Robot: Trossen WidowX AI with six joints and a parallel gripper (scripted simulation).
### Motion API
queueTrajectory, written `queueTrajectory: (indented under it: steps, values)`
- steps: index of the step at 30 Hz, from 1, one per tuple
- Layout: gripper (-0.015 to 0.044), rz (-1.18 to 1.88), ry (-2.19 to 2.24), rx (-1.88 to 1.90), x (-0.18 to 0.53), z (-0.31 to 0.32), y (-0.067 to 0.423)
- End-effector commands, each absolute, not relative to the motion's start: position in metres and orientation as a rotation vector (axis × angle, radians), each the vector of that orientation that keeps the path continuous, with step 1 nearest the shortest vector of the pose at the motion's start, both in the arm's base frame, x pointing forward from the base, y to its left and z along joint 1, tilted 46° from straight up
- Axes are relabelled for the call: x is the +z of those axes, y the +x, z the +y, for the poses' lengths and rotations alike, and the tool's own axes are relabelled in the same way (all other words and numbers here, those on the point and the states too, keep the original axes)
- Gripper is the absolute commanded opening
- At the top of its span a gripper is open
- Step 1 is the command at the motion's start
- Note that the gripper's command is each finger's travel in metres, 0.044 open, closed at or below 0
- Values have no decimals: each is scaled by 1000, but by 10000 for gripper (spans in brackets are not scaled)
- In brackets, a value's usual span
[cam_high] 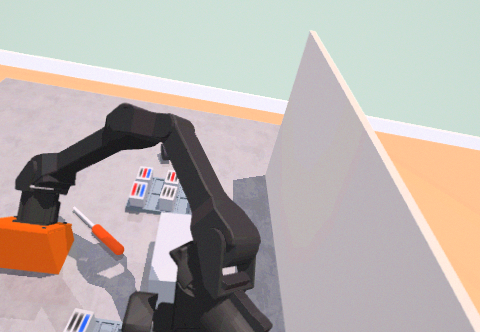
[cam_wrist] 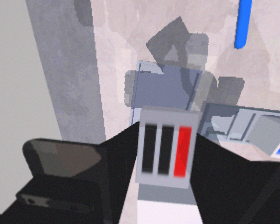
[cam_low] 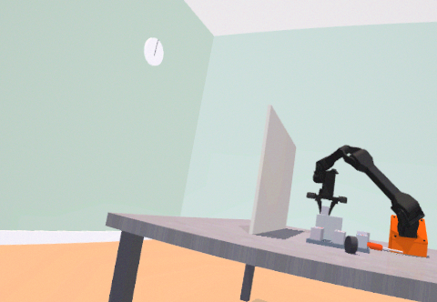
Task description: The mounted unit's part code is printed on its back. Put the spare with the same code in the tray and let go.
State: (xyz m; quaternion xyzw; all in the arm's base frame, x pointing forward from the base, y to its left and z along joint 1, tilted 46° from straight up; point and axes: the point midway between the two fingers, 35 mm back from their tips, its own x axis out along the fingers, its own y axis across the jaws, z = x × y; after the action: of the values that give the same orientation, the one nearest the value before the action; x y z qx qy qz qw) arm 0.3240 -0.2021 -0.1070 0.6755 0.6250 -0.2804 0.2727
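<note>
My gripper (cam_wrist: 168, 134) (cam_low: 326, 206) is shut on a small grey spare (cam_wrist: 166, 150) whose label shows two black stripes and one red stripe. It holds the spare in the air, just above a white block-shaped unit (cam_low: 330, 224) (cam_high: 171, 239). In the wrist view a blue-grey square tray (cam_wrist: 163, 87) lies on the table beyond the held spare. In the top view the arm hides the fingers and the held spare.
A tall grey panel (cam_high: 340, 197) (cam_low: 272, 175) (cam_wrist: 11, 75) stands close beside the gripper. A rack (cam_high: 151, 201) holds several other spares with striped labels. An orange-handled screwdriver (cam_high: 107, 238), the orange arm base (cam_high: 32, 244) and a black wheel (cam_low: 351, 244) are nearby.
</note>
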Motion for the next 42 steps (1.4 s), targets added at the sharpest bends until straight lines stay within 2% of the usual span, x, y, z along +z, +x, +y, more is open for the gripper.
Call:
queueTrajectory:
  steps: [1,42]
  values:
    - [0,1687,1826,-757,-111,-198,323]
    - [0,1692,1823,-750,-132,-175,323]
